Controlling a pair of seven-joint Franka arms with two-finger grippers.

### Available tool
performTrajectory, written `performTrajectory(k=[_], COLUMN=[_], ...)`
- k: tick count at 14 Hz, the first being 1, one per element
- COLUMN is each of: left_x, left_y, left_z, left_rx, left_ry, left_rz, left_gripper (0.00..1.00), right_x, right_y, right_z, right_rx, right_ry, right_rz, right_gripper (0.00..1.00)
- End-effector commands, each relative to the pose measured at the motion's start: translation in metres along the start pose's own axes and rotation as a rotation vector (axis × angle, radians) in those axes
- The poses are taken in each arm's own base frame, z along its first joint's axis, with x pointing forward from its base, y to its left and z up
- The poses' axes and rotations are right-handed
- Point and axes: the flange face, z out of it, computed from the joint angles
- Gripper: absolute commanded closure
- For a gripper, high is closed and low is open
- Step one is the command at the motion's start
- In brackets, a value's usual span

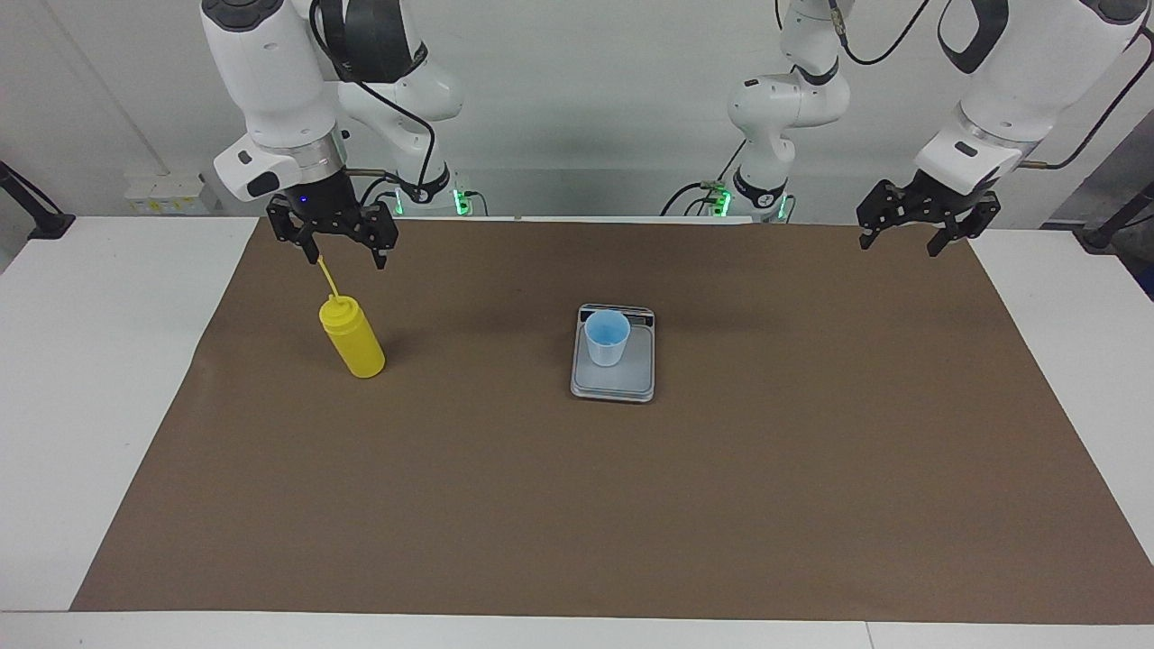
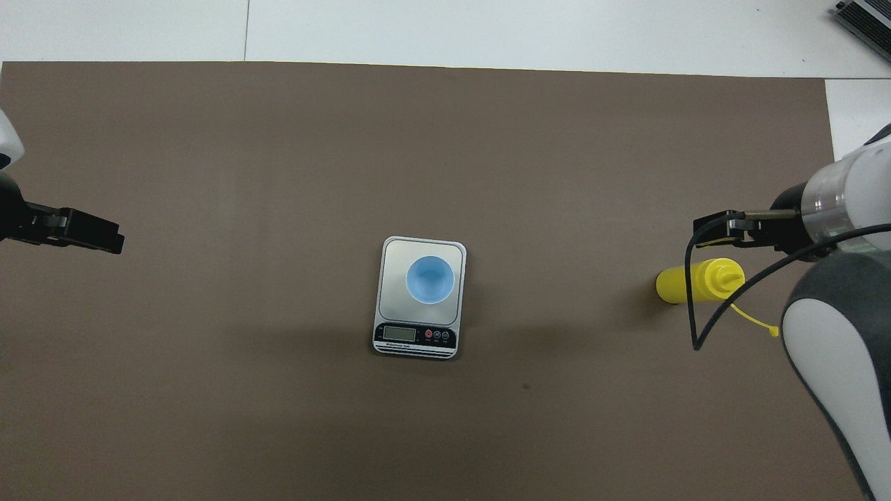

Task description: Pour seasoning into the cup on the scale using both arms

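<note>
1. Brown matting (image 1: 631,505) covers the white tabletop (image 1: 81,379) almost edge to edge; a pale wall stands at the robots' edge.
2. Silver-grey kitchen scale (image 1: 614,383) sits at the middle of the mat, its dark display strip on the edge toward the robots.
3. Light blue cup (image 1: 607,337) stands upright on the weighing plate and appears empty.
4. Yellow squeeze bottle (image 1: 353,339) stands upright on the mat toward the right arm's end, well apart from the scale, roughly level with it. Its long axis is vertical; the cap strap sticks up toward the gripper.
5. Right gripper (image 1: 347,256) hangs above and just robot-side of the bottle's nozzle, fingers spread apart, holding nothing.
6. Left gripper (image 1: 903,242) waits over the mat's corner at the left arm's end near the robots' edge, fingers apart, empty.
7. Judgement: the right arm is plainly nearer to the bottle; the grasp calls for a descent onto the body slightly away from the robots, clear of the strap.
</note>
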Motion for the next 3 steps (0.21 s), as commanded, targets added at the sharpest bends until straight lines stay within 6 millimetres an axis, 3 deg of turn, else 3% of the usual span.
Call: performTrajectory(k=[1, 3], left_x=[-0.0056, -0.0056], left_y=[-0.0016, -0.0016], left_z=[-0.0003, -0.0003], left_rx=[-0.013, -0.013], left_ry=[-0.007, -0.007], left_rz=[0.000, 0.000], left_gripper=[0.00, 0.00], right_x=[-0.0074, -0.0078], right_y=[0.0023, 0.0024], right_z=[-0.0009, -0.0017], right_rx=[0.017, 0.017], right_ry=[-0.006, -0.004], right_rz=[-0.032, -0.032], right_gripper=[0.00, 0.00])
